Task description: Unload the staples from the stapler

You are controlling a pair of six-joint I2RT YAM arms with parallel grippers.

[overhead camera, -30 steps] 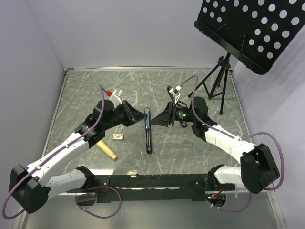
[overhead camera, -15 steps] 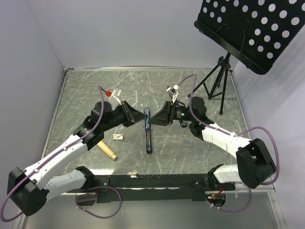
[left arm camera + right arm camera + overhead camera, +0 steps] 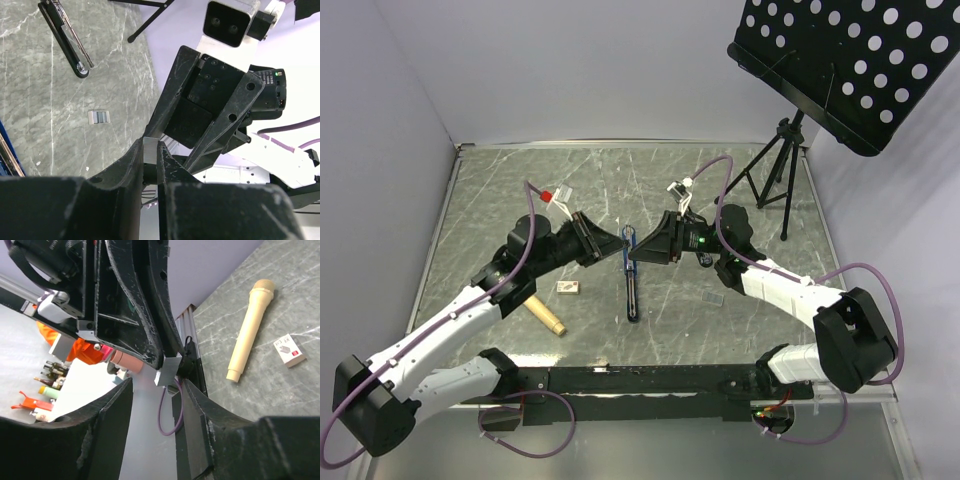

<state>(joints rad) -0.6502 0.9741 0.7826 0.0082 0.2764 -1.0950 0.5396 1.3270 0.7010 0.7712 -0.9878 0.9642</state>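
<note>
My left gripper (image 3: 619, 243) is shut on a small silvery block of staples (image 3: 150, 149), held above the table. My right gripper (image 3: 639, 251) is open and faces it tip to tip. In the right wrist view the staples (image 3: 169, 369) sit just in front of the gap between my right gripper's (image 3: 157, 390) spread fingers, touching neither. Below, a blue-and-black stapler (image 3: 633, 297) lies open on the table with a black stapler to its right. A second short strip of staples (image 3: 714, 298) lies on the table to the right; it also shows in the left wrist view (image 3: 98, 117).
A small tan-and-white box (image 3: 568, 287) and a tan wooden cylinder (image 3: 546, 316) lie left of the staplers. A black music stand on a tripod (image 3: 775, 180) stands at the back right. Grey walls close the table on the left, back and right.
My right gripper has moved left toward the left gripper, closing the gap until its open fingers reach the held staples. The left gripper has hardly moved.
</note>
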